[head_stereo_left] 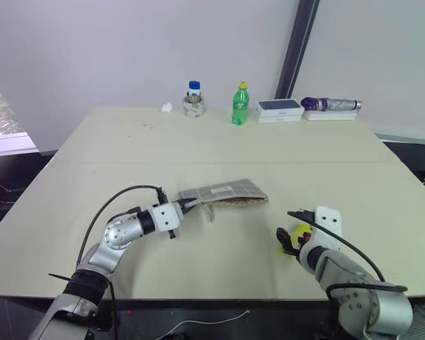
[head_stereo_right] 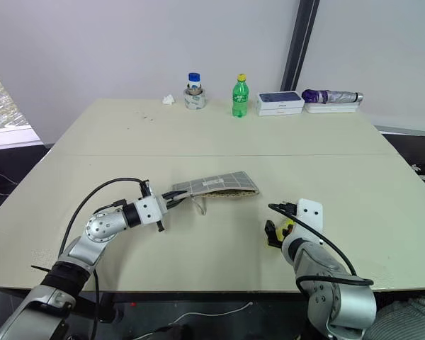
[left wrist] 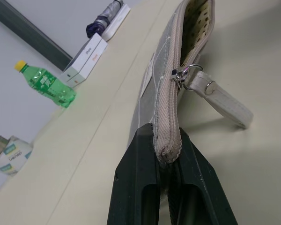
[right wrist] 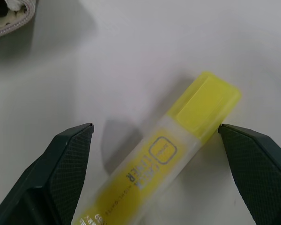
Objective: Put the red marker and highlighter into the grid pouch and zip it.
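Observation:
The grid pouch (head_stereo_left: pixel 225 192) lies mid-table, grey with white lines, its mouth open on a dotted cream lining (left wrist: pixel 198 18). My left gripper (head_stereo_left: pixel 186 206) is shut on the pouch's near zipper end (left wrist: pixel 167 140) and holds it level. The zipper pull (left wrist: pixel 180 76) and its pale strap (left wrist: pixel 222 99) hang just past the fingers. The yellow highlighter (right wrist: pixel 178 136) lies on the table between the spread fingers of my right gripper (right wrist: pixel 155 129), which is open and angled down over it near the front right (head_stereo_left: pixel 292 237). The red marker is out of view.
Along the table's far edge stand a blue-capped jar (head_stereo_left: pixel 193 100), a green bottle with a yellow cap (head_stereo_left: pixel 240 105), stacked white boxes (head_stereo_left: pixel 279 109) and a folded purple umbrella (head_stereo_left: pixel 331 105). A crumpled tissue (head_stereo_left: pixel 167 108) lies beside the jar. The table's front edge (head_stereo_left: pixel 219 296) is close.

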Robot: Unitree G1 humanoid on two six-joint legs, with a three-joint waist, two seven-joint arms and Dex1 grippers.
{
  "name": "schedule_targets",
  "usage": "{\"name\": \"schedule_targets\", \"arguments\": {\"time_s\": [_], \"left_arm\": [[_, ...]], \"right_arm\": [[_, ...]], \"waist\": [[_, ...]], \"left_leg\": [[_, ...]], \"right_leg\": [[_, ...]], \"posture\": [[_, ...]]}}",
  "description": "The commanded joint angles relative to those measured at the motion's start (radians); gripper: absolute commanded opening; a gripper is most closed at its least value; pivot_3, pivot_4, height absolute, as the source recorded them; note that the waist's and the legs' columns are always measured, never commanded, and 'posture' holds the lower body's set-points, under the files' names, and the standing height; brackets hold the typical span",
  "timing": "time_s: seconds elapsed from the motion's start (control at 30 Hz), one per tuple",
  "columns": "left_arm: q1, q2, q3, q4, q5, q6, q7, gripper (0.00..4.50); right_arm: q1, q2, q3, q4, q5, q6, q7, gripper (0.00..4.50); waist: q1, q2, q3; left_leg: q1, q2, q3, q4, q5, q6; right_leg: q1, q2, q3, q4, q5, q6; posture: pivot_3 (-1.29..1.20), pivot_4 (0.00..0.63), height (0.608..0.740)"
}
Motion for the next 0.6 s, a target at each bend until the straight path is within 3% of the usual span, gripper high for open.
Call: {"name": "schedule_targets", "arguments": {"time_s": [0.03, 0.2, 0.33, 0.6], "left_arm": [[-0.008, 0.007, 0.016, -0.038, -0.008, -0.002, 0.012, 0.0], [-0.021, 0.009, 0.021, -0.031, -0.008, -0.002, 0.014, 0.0], [-0.015, 0.011, 0.021, -0.035, -0.006, -0.002, 0.016, 0.0], [-0.021, 0.008, 0.018, -0.028, -0.005, -0.002, 0.016, 0.0]], "right_arm": [[0.015, 0.002, 0.033, 0.051, -0.013, -0.047, 0.005, 3.58], [0.024, -0.014, 0.066, 0.078, -0.03, -0.09, 0.008, 1.05], [0.021, -0.042, 0.083, 0.098, -0.036, -0.135, 0.02, 0.04], [-0.009, -0.107, 0.131, 0.079, -0.029, -0.181, 0.05, 0.04]], "waist": [[-0.001, 0.0, 0.0], [-0.002, -0.001, -0.001], [-0.004, -0.003, -0.002], [-0.004, -0.003, -0.002]], "left_leg": [[0.0, 0.0, 0.0, 0.0, 0.0, 0.0], [0.0, 0.001, 0.0, 0.0, 0.0, 0.0], [0.001, 0.001, 0.0, 0.0, 0.0, 0.0], [0.001, 0.001, 0.0, 0.0, 0.0, 0.0]], "right_leg": [[0.0, 0.0, 0.0, 0.0, 0.0, 0.0], [0.0, 0.001, 0.0, 0.0, 0.0, 0.0], [0.001, 0.001, 0.0, 0.0, 0.0, 0.0], [0.001, 0.0, 0.0, 0.0, 0.0, 0.0]], "posture": [[0.0, 0.15, 0.74], [0.0, 0.15, 0.74], [0.0, 0.15, 0.74], [0.0, 0.15, 0.74]]}}
